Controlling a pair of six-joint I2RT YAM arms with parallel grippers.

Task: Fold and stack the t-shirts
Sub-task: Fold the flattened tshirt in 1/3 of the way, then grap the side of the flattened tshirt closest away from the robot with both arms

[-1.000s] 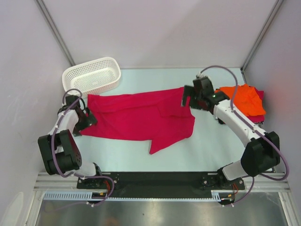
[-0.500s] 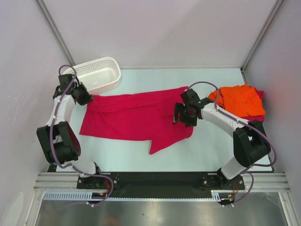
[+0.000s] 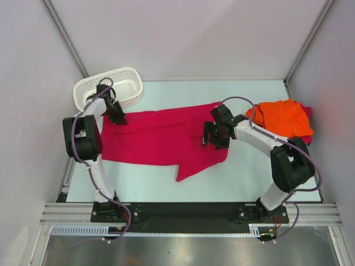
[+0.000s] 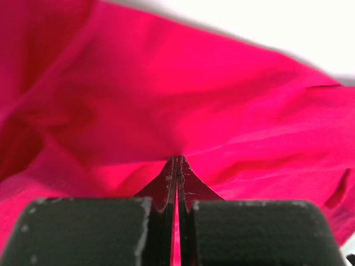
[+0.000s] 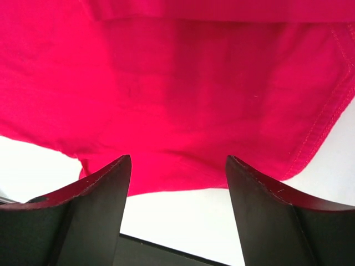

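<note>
A crimson t-shirt [image 3: 161,138] lies spread across the middle of the table. My left gripper [image 3: 117,117] sits at its far left corner, beside the basket. In the left wrist view this gripper [image 4: 177,162] is shut, with crimson cloth [image 4: 211,94] pinched between its tips. My right gripper [image 3: 209,136] hovers over the shirt's right part. In the right wrist view it [image 5: 177,169] stands open above the shirt's hem [image 5: 222,111], nothing between its fingers [image 5: 102,191]. At the right an orange t-shirt [image 3: 283,117] lies on another crimson one [image 3: 304,138].
A white mesh basket [image 3: 131,72] stands at the back left, close to my left gripper. Grey walls close in both sides and the back. The arm bases and a black rail [image 3: 183,210] line the near edge.
My left gripper went from the shirt's near left edge to its far left corner and shut on the cloth. My right gripper moved left and nearer, over the shirt's right part.
</note>
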